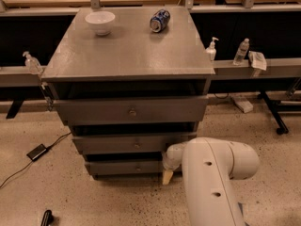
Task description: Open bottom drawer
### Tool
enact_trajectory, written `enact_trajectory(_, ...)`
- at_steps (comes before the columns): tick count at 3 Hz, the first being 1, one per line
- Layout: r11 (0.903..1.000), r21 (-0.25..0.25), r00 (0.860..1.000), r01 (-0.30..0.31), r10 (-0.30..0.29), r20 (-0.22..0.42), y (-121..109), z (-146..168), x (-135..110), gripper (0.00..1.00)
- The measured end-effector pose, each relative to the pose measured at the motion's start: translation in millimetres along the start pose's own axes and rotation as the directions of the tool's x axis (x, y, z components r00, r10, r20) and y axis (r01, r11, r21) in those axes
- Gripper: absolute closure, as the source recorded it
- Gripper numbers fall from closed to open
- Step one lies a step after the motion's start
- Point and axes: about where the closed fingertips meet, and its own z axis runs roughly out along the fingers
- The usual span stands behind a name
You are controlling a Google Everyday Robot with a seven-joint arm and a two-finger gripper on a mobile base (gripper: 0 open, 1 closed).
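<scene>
The grey cabinet has three drawers stacked in its front. The bottom drawer is the lowest, slimmest front, with a small round knob at its centre. It stands slightly out from the cabinet, as do the two drawers above it. My white arm comes in from the bottom right. The gripper is at the right end of the bottom drawer's front, low near the floor, to the right of the knob. Part of the gripper is hidden behind the arm.
A white bowl and a blue can on its side lie on the cabinet top. Pump bottles and a water bottle stand on side rails. A black adapter with a cable lies on the floor at left.
</scene>
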Motion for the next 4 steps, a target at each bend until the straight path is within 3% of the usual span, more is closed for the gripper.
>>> enact_trajectory(1, 0.9995, -0.031, 1.0, -0.006, 0.006, 0.0, -15, 17, 2, 0.06)
enact_trajectory(2, 0.9994, -0.033, 1.0, -0.007, 0.007, 0.0, -10, 16, 3, 0.24)
enact_trajectory(4, 0.999, -0.044, 1.0, -0.002, 0.002, 0.0, -3, 16, 2, 0.86)
